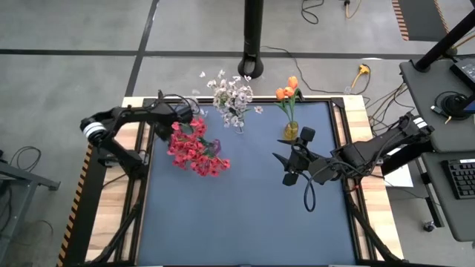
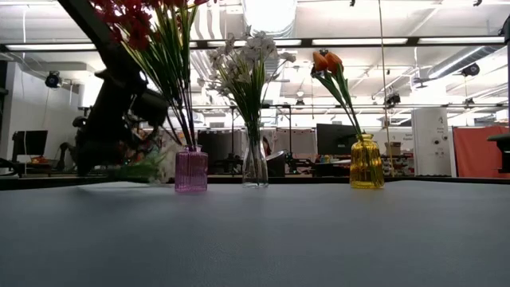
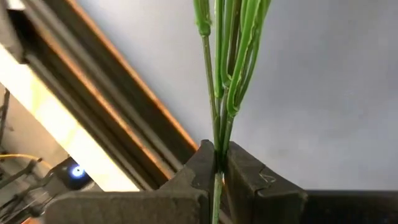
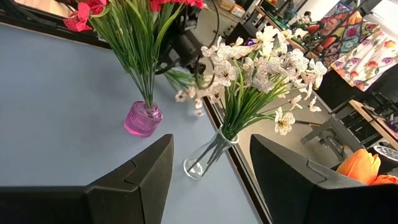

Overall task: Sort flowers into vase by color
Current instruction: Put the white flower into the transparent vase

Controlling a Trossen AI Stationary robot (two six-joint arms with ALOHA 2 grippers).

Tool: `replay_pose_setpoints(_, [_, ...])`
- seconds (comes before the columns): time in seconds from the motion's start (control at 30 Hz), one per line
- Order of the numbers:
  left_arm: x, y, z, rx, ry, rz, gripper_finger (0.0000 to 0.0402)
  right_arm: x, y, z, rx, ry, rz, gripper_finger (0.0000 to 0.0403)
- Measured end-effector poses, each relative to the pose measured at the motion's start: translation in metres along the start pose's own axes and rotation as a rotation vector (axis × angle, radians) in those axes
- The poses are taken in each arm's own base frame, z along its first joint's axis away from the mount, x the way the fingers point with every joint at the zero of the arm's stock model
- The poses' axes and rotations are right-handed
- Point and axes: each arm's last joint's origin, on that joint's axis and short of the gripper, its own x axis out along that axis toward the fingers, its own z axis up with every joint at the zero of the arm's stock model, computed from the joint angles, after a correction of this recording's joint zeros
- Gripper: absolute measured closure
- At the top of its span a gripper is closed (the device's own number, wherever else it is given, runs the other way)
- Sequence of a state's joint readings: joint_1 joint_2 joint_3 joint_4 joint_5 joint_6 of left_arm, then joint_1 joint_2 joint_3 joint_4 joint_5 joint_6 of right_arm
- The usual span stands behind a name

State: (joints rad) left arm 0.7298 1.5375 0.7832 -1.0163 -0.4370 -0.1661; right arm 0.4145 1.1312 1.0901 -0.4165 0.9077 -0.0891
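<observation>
Three vases stand in a row near the far edge of the dark table mat [image 1: 245, 208]. The pink vase [image 2: 191, 170] holds the red flowers [image 1: 194, 148], the clear glass vase [image 2: 255, 167] holds the white flowers [image 1: 231, 95], and the yellow vase [image 2: 366, 162] holds the orange tulip buds [image 1: 288, 90]. The left gripper [image 3: 219, 163] is at the far left of the table, just beside the red bunch, and its two dark fingers are pinched tight on a bundle of thin green stems [image 3: 225, 68] that rise straight up from between them. The right gripper [image 1: 286, 167] hovers above the mat on the right side, near the yellow vase and apart from it; its fingers [image 4: 134, 180] are partly open with nothing between them, facing the pink and clear vases.
</observation>
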Motion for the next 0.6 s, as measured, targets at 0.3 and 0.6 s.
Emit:
replay_pose_setpoints(0.3, [-0.047,0.04,-0.018,-0.198,-0.216,0.007,0.0397,0.0,0.0,0.0,0.004,0.0,0.0,0.0197])
replay_pose_setpoints(0.6, [-0.129,0.085,-0.054,-0.392,-0.607,-0.006,0.0397,0.0,0.0,0.0,0.013,-0.001,0.001,0.0197])
